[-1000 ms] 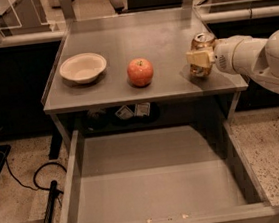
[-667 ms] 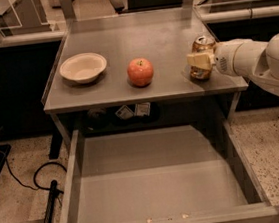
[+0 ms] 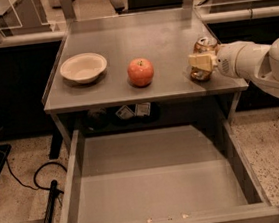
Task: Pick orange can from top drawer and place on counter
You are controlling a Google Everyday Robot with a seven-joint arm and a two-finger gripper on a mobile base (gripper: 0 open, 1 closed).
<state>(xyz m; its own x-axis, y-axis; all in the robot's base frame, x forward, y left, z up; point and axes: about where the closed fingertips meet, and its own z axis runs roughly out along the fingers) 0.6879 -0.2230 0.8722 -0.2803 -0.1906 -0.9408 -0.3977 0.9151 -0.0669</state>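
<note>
The orange can (image 3: 202, 46) stands upright on the counter (image 3: 136, 38) near its right front corner. My gripper (image 3: 200, 62) reaches in from the right, its pale fingers around the can's lower body, opening to release it. The can's bottom appears to rest on the counter top. The top drawer (image 3: 158, 187) is pulled fully out below the counter, and its grey floor is bare.
A red-orange apple (image 3: 140, 72) sits at the counter's middle front. A cream bowl (image 3: 83, 67) sits at the left. Small items (image 3: 129, 111) lie on a shelf under the counter. A black cable (image 3: 41, 180) runs across the floor at the left.
The gripper and can have hardly moved; the can stays at the counter's right front. The apple, bowl and drawer are unchanged.
</note>
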